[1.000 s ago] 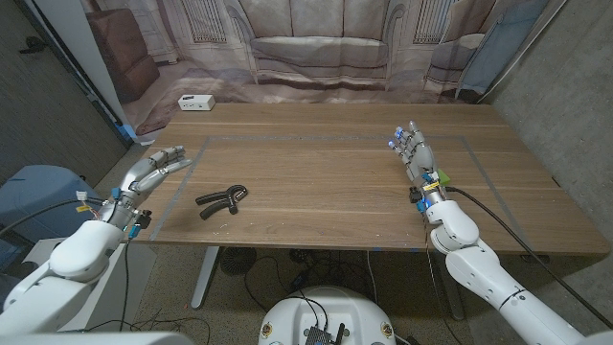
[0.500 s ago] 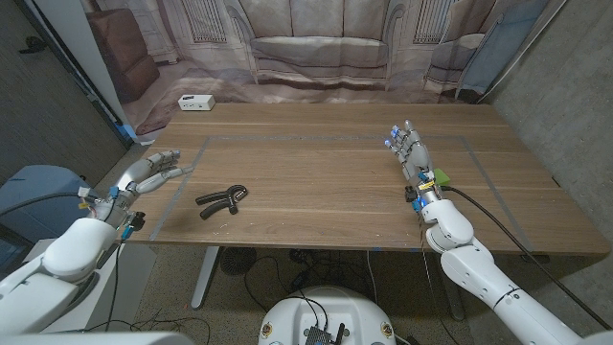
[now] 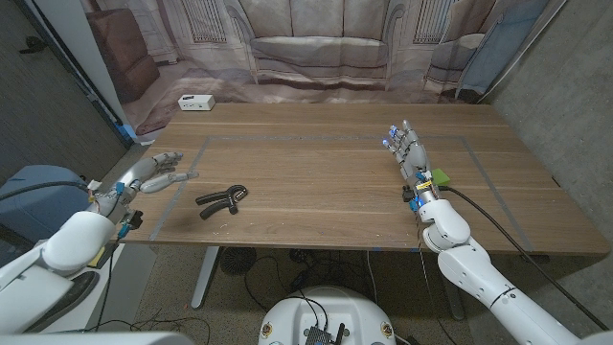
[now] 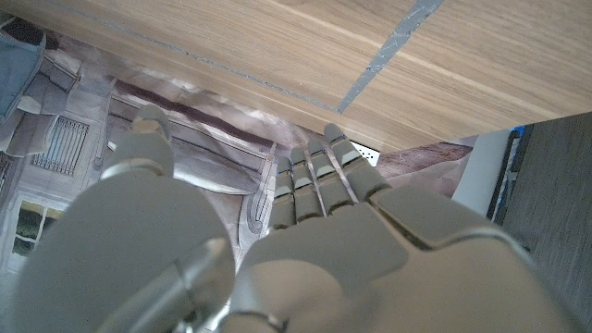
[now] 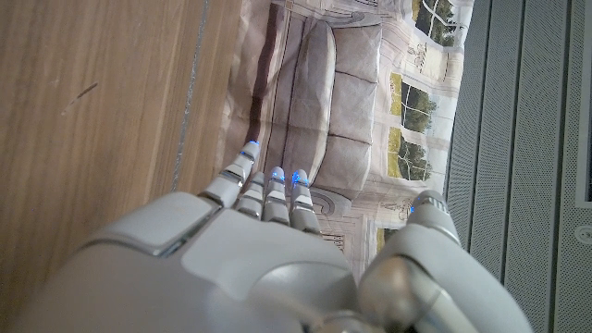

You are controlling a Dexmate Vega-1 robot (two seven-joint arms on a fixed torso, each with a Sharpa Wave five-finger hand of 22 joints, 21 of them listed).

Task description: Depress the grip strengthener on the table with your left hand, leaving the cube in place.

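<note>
**Cube mostly hidden, strengthener untouched**

Green cube [image 3: 439, 177] half hidden behind right robot hand [image 3: 409, 153], released, fingers extended. Grip strengthener [image 3: 221, 199] on bench [image 3: 316, 192], at 3 o'clock of left robot hand [image 3: 153, 172], released. White box [image 3: 195, 102] at 11 o'clock corner.

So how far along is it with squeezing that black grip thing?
Nothing looks done yet. The grip strengthener lies untouched on the table. In hand: the left hand is over the table's left edge, fingers apart, holding nothing, short of the strengthener. Left to do: reach it and squeeze it. The green cube sits beside the right hand, which is not holding it.
</note>
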